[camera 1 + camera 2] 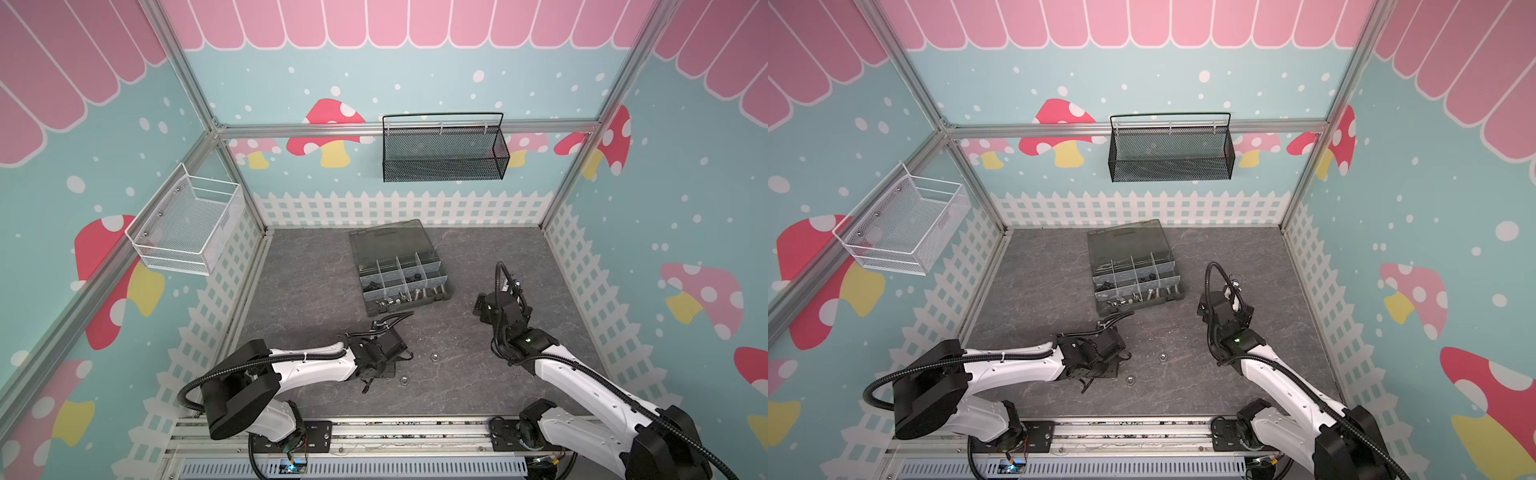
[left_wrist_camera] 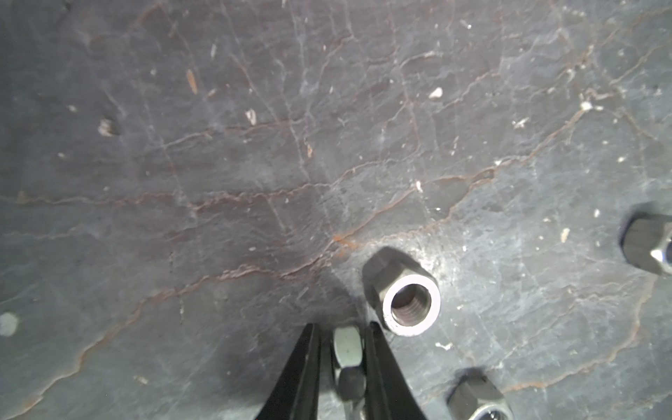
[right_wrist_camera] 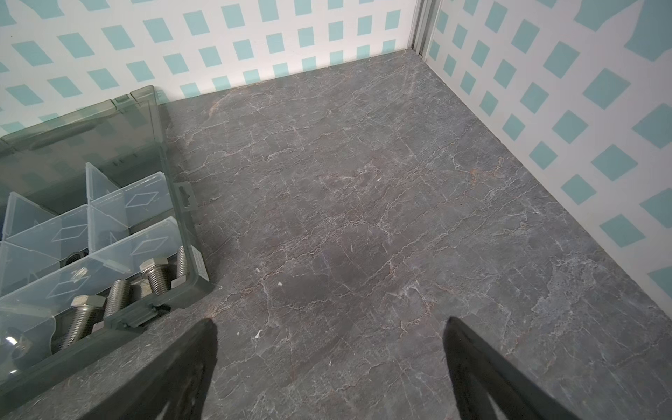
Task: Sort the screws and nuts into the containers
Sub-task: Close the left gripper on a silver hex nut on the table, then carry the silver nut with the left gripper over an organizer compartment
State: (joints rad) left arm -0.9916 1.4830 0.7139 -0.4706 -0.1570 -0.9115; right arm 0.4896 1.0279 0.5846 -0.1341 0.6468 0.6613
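The dark grey, stone-veined tabletop [image 1: 316, 274] covers the floor of the cell, and two white-and-black robot arms reach over it. The left arm [image 1: 307, 365] lies low across the near left, and the right arm [image 1: 582, 382] stretches toward the middle right. Toward the back stands the dark smoky-grey plastic organiser box [image 1: 386, 241], with its hinged lid open and leaning back and its grid of translucent grey-blue compartments [image 3: 109, 218] facing up. The right gripper [image 3: 329, 322] hangs near the box's right side over bare tabletop, its two black fingers spread wide with nothing between them. The left gripper [image 2: 342, 324] is down at the tabletop in the near middle. Its jaws stand at a narrow gap around a silver hex nut [image 2: 347, 349] that is up on edge. One finger [image 2: 378, 363] lies against the nut and a thin dark line shows at the other, so whether the nut is truly clamped cannot be told. Long silver hex-head bolts [image 3: 156, 276] lie in the compartments of the box's nearest row. Three more shiny silver hex nuts [image 2: 409, 303] lie loose on the tabletop near that gripper, the closest just beside a fingertip. Two of them show in both top views.
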